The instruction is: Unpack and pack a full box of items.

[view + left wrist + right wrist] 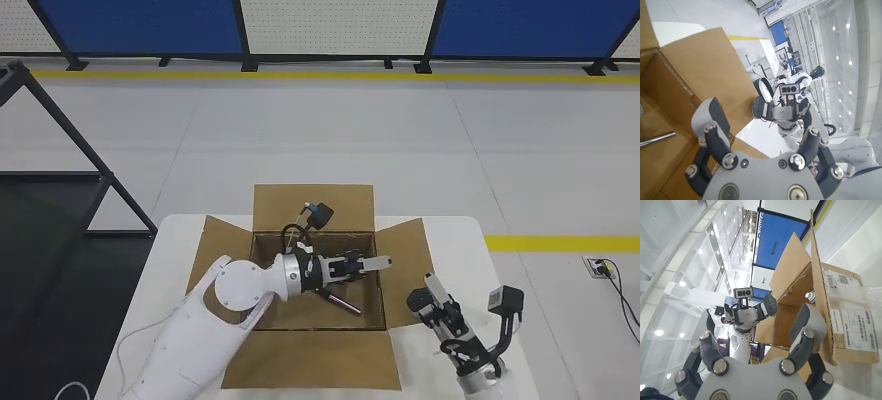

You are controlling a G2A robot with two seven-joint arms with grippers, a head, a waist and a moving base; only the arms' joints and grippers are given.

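Left gripper (761, 109) fingers splayed empty over box (312, 205); right gripper (757, 317) likewise, just beside it

In the top view the left arm (240, 290) hides part of the box (314, 205) floor. A metal rod (657, 139) is cut off by the left wrist view's edge, and a flap (848, 357) hides most of a white-capped can (809, 295).

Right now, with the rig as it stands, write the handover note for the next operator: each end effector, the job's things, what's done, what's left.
Left end effector: open, empty, above the open box, near a metal rod.
Right end effector: open, empty, outside, by a side flap.
A white-capped container is in the box.
Done: flaps opened.
Left: lift items out, repack.
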